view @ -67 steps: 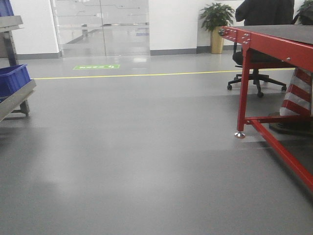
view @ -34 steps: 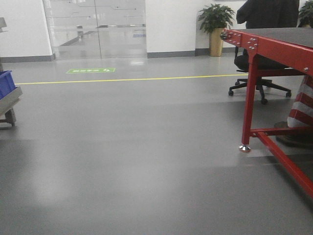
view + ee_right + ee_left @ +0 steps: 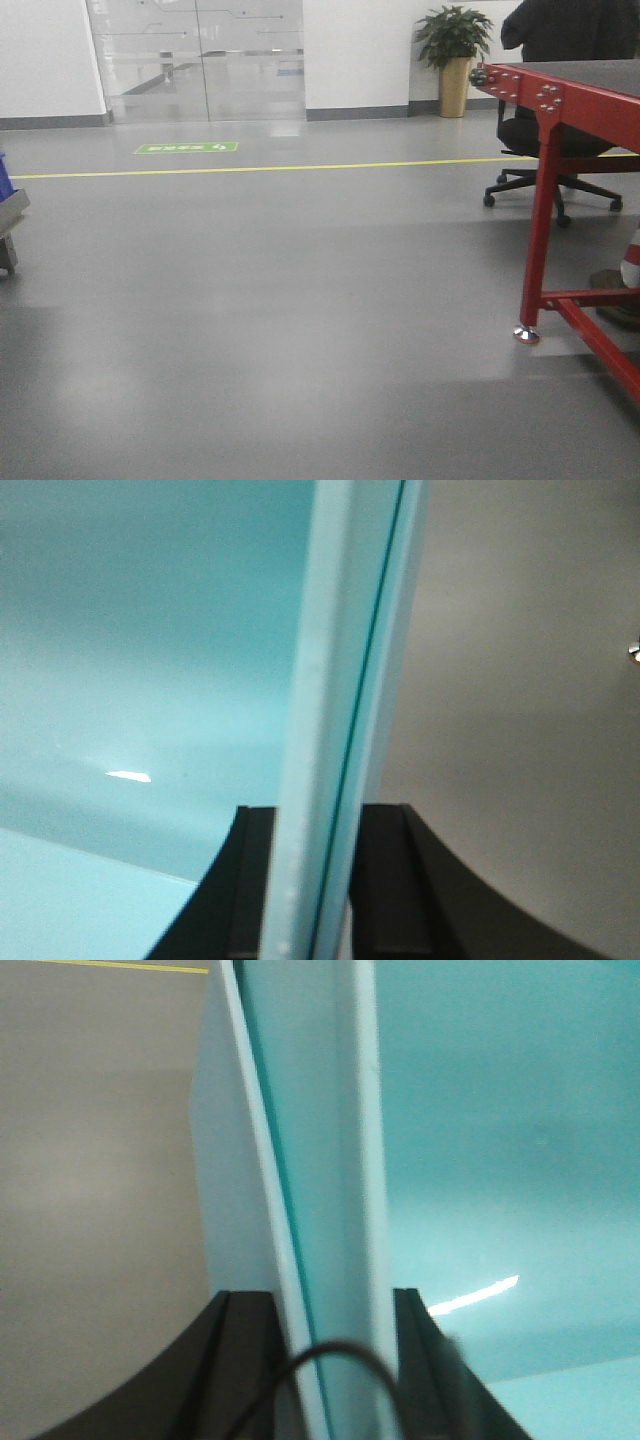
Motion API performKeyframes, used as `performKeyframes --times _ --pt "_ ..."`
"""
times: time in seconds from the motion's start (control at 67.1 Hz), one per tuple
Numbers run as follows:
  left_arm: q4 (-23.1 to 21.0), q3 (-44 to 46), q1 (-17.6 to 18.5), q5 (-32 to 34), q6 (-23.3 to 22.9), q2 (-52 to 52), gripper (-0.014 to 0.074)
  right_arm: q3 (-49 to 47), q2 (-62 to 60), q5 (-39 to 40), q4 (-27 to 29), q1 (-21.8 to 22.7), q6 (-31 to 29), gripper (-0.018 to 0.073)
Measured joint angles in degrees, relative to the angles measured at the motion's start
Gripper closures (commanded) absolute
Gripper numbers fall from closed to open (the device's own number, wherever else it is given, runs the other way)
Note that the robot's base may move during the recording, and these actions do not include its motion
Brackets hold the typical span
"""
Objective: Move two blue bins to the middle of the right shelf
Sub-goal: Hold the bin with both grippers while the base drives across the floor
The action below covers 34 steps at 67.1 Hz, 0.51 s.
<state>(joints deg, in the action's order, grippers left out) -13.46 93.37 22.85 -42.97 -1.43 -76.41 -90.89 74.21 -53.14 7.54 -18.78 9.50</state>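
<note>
Two pale sky-blue rectangular plastic tubs (image 3: 500, 1160) sit one inside the other, their thin smooth walls running side by side with a dark teal seam between them. On one side the left tool (image 3: 325, 1320) straddles this doubled wall, one black finger outside and the other inside, pinching both layers. On the opposite side the right tool (image 3: 320, 830) grips the same way, its fingers pressed against the paired rim. The tubs are held between the two arms, and both wrist views show plain grey floor (image 3: 90, 1160) beyond the outer walls. In the front view that floor stretches to a thin yellow line (image 3: 270, 168), a green floor sticker (image 3: 186, 148) and frosted glass doors (image 3: 200, 55). A red metal-framed worktop (image 3: 545, 200) stands at the right, with a black office chair (image 3: 555, 185) behind it and a potted green plant (image 3: 452, 40) by the white wall.
</note>
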Motion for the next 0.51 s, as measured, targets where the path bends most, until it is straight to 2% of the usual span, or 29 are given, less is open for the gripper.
performKeyframes --times 0.506 --pt "0.0 0.0 0.0 0.1 0.0 0.0 0.0707 0.0 0.0 0.5 0.0 0.0 0.0 0.0713"
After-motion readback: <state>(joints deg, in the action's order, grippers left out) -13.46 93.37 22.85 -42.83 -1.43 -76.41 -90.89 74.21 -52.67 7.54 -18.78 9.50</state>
